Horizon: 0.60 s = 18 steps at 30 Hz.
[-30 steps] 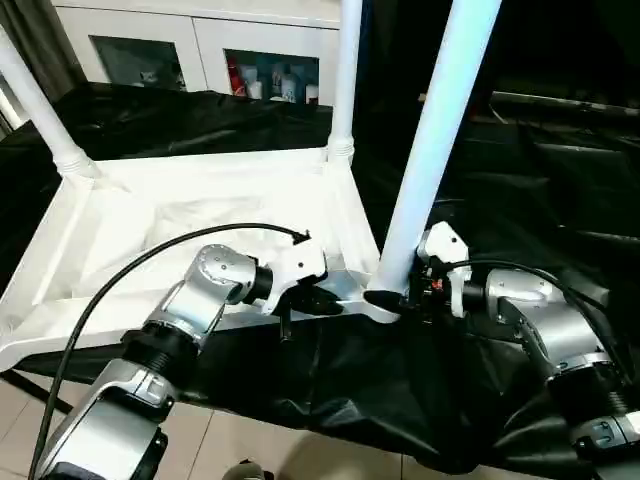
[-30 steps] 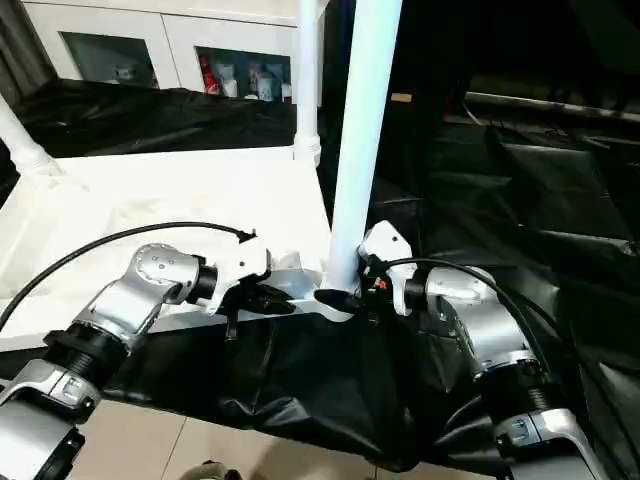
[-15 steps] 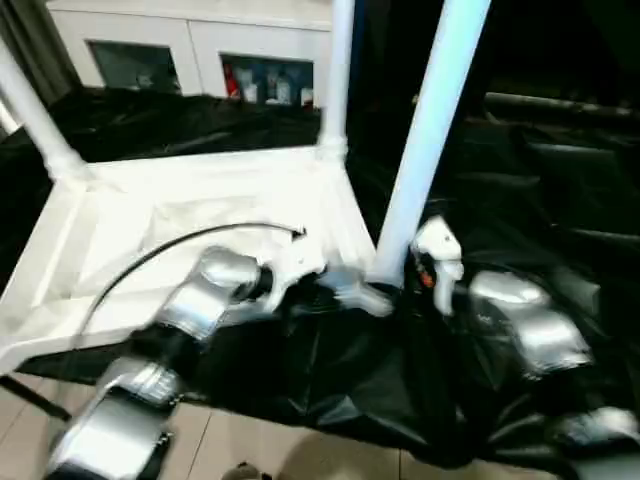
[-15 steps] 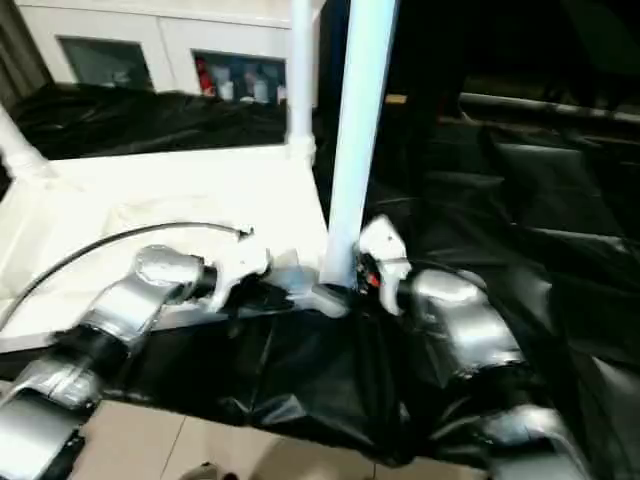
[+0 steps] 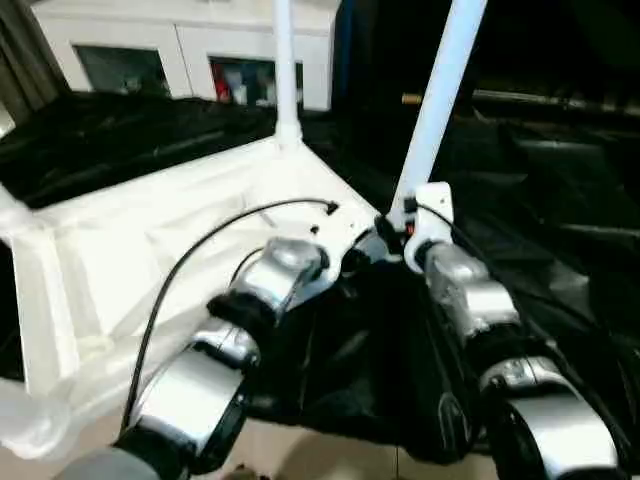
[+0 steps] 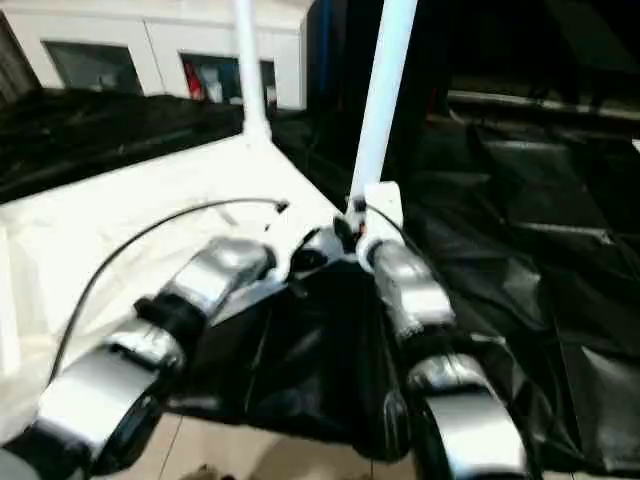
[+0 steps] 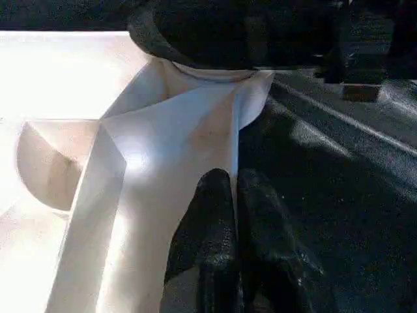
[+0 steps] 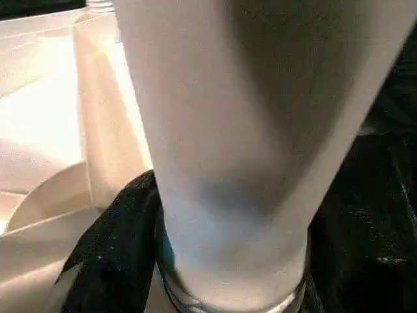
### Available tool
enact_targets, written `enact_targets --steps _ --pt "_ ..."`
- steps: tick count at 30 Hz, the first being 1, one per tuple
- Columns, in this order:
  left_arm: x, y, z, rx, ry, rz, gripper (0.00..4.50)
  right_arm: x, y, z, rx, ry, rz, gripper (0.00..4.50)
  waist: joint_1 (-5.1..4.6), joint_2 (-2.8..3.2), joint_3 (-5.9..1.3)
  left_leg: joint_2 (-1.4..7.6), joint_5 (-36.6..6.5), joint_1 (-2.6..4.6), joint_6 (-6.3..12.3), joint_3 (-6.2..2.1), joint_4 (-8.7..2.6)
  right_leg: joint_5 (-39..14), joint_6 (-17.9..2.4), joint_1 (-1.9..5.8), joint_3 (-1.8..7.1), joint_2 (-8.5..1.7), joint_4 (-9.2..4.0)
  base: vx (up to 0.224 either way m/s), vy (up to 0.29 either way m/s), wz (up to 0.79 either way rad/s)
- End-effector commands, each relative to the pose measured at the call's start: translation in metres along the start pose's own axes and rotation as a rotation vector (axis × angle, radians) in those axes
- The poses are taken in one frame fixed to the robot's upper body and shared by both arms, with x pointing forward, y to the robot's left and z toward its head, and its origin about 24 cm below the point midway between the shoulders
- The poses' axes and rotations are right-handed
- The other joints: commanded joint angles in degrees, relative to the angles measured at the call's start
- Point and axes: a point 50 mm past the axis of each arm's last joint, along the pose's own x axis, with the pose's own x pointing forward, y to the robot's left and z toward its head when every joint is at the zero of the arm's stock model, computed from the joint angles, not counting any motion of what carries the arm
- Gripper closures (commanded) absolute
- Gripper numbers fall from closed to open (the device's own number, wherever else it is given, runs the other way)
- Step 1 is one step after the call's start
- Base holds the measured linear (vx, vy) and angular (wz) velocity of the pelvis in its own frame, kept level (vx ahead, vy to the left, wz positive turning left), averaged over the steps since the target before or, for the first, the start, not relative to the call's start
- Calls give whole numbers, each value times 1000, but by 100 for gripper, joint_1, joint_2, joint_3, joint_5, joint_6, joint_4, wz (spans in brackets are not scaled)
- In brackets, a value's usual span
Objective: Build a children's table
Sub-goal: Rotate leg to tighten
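While left hand [image 7: 228, 195] clenched beside tabletop [image 5: 150, 240] corner, right hand [image 8: 156, 261] grasping leg [image 5: 435, 100]

The two head views look forward and down from above the silver forearms, a small step apart sideways — the same scene sits a little further left in the right eye's picture. Both take in the upturned tabletop [image 5: 150, 240], two upright legs [image 5: 440, 95] and the cabinet [image 5: 190, 45] at the back. The left wrist camera looks along its own black fingers [image 7: 215, 222] from very near, facing the tabletop's corner rib over the black sheet [image 7: 339, 163]. The right wrist camera sits closer still — hard against the near leg [image 8: 228, 143], at its foot. All four views share that near corner.
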Motion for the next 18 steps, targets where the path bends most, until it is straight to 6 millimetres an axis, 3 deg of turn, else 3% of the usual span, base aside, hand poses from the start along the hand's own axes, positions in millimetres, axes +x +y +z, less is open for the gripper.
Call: enact_targets --steps 1,5,7,8,13,18 --pt "-5 11 9 5 -36 58 450 -1 1 -17 71 58 9 111 5 7 -456 67 -780 48 215 -18 -373 103 -1458 372 217 -275 -369 0 0 0" --pt "-10 16 4 60 -41 38 450 -2 -1 -3 7 -15 70 77 -2 -32 -468 55 -621 18 423 -14 -354 318 -1535 401 205 -282 -347 0 0 0" --pt "-12 17 2 84 -47 12 450 -4 -2 0 -27 -33 106 64 -11 -23 -472 60 -531 15 495 -8 -344 417 -1564 396 205 -280 -336 0 0 0" --pt "-14 18 0 82 -41 -1 450 -6 -4 2 -57 -47 147 50 -19 -53 -464 59 -558 17 536 -1 -342 414 -1584 389 202 -271 -344 0 0 0" --pt "-24 23 -9 107 -51 -72 450 -26 -15 7 -186 -69 382 24 32 -49 -452 80 -557 22 705 -3 -331 462 -1565 387 202 -276 -342 0 0 0" --pt "-37 17 -10 208 -114 -258 450 -49 -24 1 -293 -21 610 24 53 -44 -433 108 -766 12 663 -5 -346 140 -1537 379 212 -287 -368 0 0 0"
